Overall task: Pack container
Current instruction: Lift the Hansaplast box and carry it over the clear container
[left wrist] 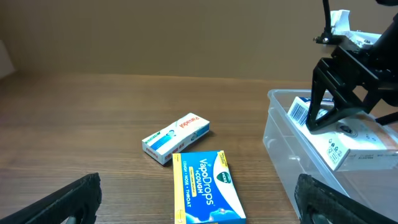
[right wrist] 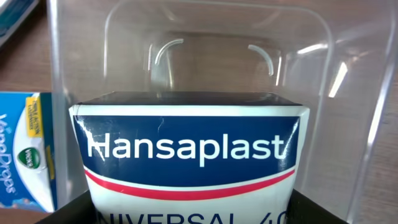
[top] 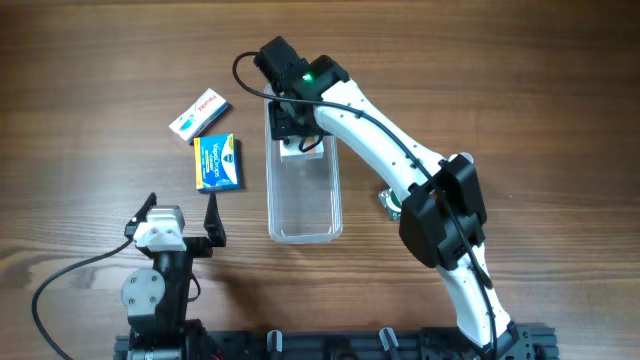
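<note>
The container (top: pixel 305 205) lies at frame centre on the wooden surface (top: pixel 80 80). The right pincer (left wrist: pixel 339 118) pinches a Hansaplast box (right wrist: pixel 186 155) inside its upper end. The left pincer (top: pixel 181 208), lower left, is spread. A plain brown wall (left wrist: pixel 155 31) stands behind.

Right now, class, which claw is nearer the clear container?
Right. The right claw reaches into the container at its far end, shut on a Hansaplast box. The left claw sits open beside its near end, apart from it.

Bright, even light from above; soft shadows on brown wooden table (top: pixel 500 80). White glare streaks on clear rectangular plastic tub (right wrist: pixel 348 74). Sharp print on white-and-navy cardboard box (right wrist: pixel 186 149); blurred black left gripper fingers (left wrist: pixel 62 202).
</note>
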Robot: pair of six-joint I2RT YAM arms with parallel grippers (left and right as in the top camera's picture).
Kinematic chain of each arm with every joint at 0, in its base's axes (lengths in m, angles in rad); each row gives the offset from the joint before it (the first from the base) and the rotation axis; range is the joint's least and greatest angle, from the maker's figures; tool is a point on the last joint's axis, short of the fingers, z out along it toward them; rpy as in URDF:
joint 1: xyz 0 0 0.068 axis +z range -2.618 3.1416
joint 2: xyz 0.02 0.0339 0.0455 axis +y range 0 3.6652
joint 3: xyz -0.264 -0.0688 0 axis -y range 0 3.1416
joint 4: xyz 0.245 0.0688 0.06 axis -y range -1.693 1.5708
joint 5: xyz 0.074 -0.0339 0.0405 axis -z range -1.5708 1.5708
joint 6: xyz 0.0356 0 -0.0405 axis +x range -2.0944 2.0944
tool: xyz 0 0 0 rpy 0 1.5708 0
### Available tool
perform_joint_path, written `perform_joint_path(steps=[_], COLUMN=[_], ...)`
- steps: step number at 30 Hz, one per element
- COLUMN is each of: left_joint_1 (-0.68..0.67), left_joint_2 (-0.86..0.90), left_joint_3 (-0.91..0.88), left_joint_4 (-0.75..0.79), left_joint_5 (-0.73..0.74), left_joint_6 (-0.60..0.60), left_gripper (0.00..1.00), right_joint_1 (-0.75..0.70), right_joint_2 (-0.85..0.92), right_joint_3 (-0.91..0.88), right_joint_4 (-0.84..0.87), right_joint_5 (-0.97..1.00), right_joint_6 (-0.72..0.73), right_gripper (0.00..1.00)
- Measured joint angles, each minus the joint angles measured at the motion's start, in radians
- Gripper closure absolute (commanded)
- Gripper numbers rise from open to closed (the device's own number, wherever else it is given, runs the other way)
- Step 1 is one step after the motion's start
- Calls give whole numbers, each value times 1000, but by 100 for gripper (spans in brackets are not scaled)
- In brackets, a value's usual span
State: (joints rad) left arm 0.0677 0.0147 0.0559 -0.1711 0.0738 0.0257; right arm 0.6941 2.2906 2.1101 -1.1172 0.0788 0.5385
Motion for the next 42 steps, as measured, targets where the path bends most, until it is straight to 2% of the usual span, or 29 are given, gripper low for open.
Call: perform_joint_path(steps=[25,42], left_joint_1=[0,0], left_joint_2=[0,0], left_joint_3=[0,0], left_joint_4=[0,0], left_joint_5=[0,0], left_joint_6=[0,0], left_gripper=[0,0], right_joint_1=[0,-3], right_joint_2=[66,72], right_joint_3=[0,0], right_joint_4=[105,110], right_joint_5=[63,87], right_joint_6=[0,45], right_gripper=[26,26])
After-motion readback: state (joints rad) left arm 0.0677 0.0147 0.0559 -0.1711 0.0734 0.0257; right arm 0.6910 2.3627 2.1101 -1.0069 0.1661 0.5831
